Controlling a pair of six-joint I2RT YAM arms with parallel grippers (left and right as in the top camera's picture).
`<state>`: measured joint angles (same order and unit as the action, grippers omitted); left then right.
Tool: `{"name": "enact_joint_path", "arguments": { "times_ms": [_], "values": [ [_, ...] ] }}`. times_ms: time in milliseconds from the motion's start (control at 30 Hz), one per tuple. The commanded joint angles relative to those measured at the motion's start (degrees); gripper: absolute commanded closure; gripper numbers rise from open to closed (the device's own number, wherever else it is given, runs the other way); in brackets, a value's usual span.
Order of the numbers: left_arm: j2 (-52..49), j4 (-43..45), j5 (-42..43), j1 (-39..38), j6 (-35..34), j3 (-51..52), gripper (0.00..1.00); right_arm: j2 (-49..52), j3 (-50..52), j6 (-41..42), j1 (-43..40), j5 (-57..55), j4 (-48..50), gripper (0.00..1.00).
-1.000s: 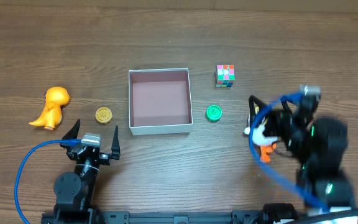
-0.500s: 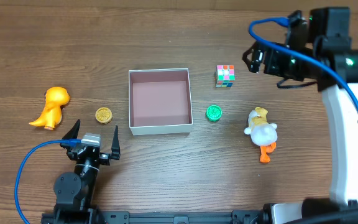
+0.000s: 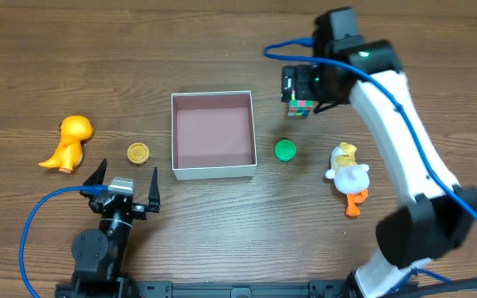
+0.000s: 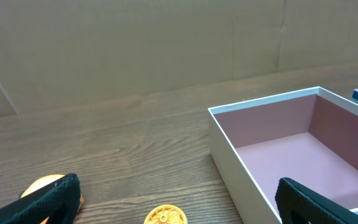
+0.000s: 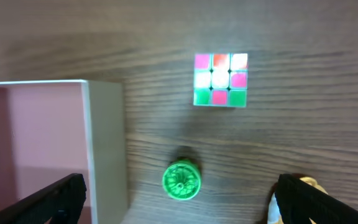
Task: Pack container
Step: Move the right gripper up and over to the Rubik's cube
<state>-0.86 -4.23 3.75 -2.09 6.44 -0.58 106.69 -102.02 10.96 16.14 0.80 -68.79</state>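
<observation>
The container (image 3: 212,172), a shallow white-walled box with a pinkish floor, stands empty mid-table; it also shows in the left wrist view (image 4: 229,149) and the right wrist view (image 5: 106,149). My right gripper (image 3: 309,87) hangs open and empty above the colourful cube (image 3: 302,106). In the right wrist view (image 5: 179,202) the cube (image 5: 220,79) and a green disc (image 5: 181,181) lie below it. My left gripper (image 3: 125,186) is open and empty near the front edge, in front of a yellow disc (image 3: 138,153); the left wrist view (image 4: 179,205) shows this disc (image 4: 165,216).
An orange dinosaur (image 3: 69,142) lies at the far left. The green disc (image 3: 285,150) sits right of the container. A white and orange duck (image 3: 350,175) lies further right. The right arm stretches over the table's right side.
My right arm has swung from high over the duck to the far side, then left to above the cube. The duck stays where it was. The left arm has not moved.
</observation>
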Motion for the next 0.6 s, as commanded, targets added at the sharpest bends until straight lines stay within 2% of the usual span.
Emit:
{"name": "enact_joint_path", "arguments": {
  "times_ms": [0, 267, 433, 567],
  "values": [
    [0.6, 0.1, -0.6, 0.6, 0.9, 0.3, 0.00, 3.3, -1.5, 1.1, -0.6, -3.3, 0.0, 0.00],
    [0.6, 0.1, -0.6, 0.6, 0.9, 0.3, 0.00, 5.3, -1.5, 0.9, -2.1, -3.1, 2.6, 0.00],
    [0.6, 0.0, -0.6, 0.6, 0.9, 0.3, 0.00, 7.5, -1.4, -6.9, -2.1, -3.2, 7.0, 0.00],
    [0.5, 0.0, -0.6, 0.6, 0.9, 0.3, 0.00, 10.0, -1.5, -7.4, -2.1, -4.0, 7.8, 0.00]
  ]
}}
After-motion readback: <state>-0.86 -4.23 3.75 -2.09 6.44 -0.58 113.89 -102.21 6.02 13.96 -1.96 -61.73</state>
